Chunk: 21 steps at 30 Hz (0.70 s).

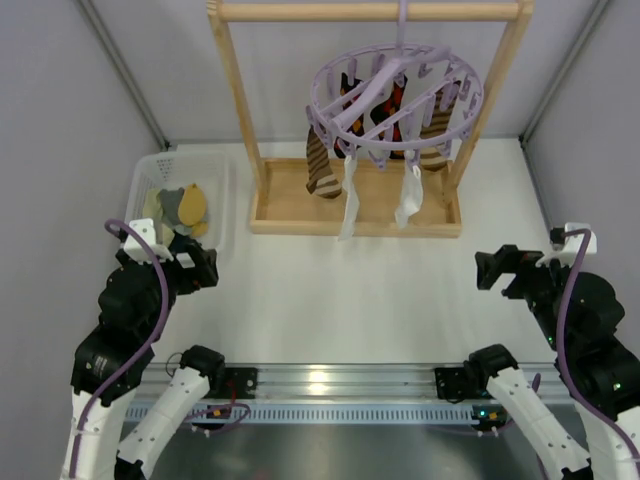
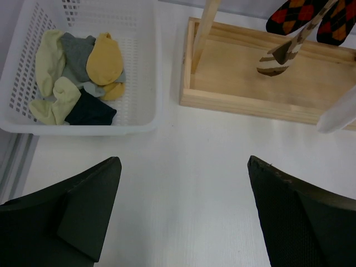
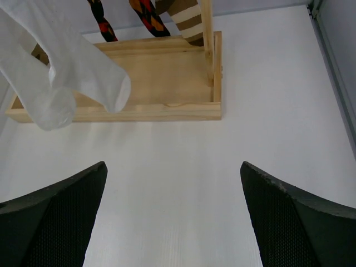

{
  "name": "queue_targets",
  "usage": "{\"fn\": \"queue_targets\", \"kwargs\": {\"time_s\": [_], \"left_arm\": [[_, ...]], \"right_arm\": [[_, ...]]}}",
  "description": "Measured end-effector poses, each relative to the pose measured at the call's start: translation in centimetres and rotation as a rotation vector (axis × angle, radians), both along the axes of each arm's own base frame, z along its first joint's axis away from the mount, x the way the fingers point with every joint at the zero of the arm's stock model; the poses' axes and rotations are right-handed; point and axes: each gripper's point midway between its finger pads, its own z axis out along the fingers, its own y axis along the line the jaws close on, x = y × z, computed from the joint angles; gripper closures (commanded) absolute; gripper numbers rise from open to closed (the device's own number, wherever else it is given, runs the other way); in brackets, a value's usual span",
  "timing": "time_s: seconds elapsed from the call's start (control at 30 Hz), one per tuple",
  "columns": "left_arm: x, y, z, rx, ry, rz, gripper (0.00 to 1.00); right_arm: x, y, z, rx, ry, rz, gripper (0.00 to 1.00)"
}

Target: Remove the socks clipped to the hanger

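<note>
The lavender round hanger (image 1: 395,95) hangs by its hook from the top bar of the wooden rack. Clipped to it are brown striped socks (image 1: 322,170), black argyle socks (image 1: 392,108) and two white socks (image 1: 349,205) that dangle lowest. My left gripper (image 1: 205,268) is open and empty over the table, near the basket. My right gripper (image 1: 490,270) is open and empty at the right, well short of the rack. The left wrist view (image 2: 183,167) shows a striped sock (image 2: 281,55). The right wrist view (image 3: 173,167) shows the white socks (image 3: 83,72).
The light wooden rack (image 1: 355,215) stands at the back middle, with a tray base and two uprights. A white plastic basket (image 1: 140,185) at the left holds yellow, grey, cream and dark cloth pieces (image 2: 104,58). Grey walls close in both sides.
</note>
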Motion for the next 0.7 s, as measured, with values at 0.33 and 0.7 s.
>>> {"fn": "queue_targets", "kwargs": {"time_s": [0.33,0.7], "left_arm": [[0.6,-0.4,-0.5,-0.006,0.035,-0.002,0.01],[1.0,-2.6,-1.2,-0.071,0.081,-0.084,0.01]], "right_arm": [[1.7,3.1,-1.3,0.088,-0.074,0.118,0.01],[8.0,12.5,-1.9,0.313,-0.138,0.471,0.08]]}}
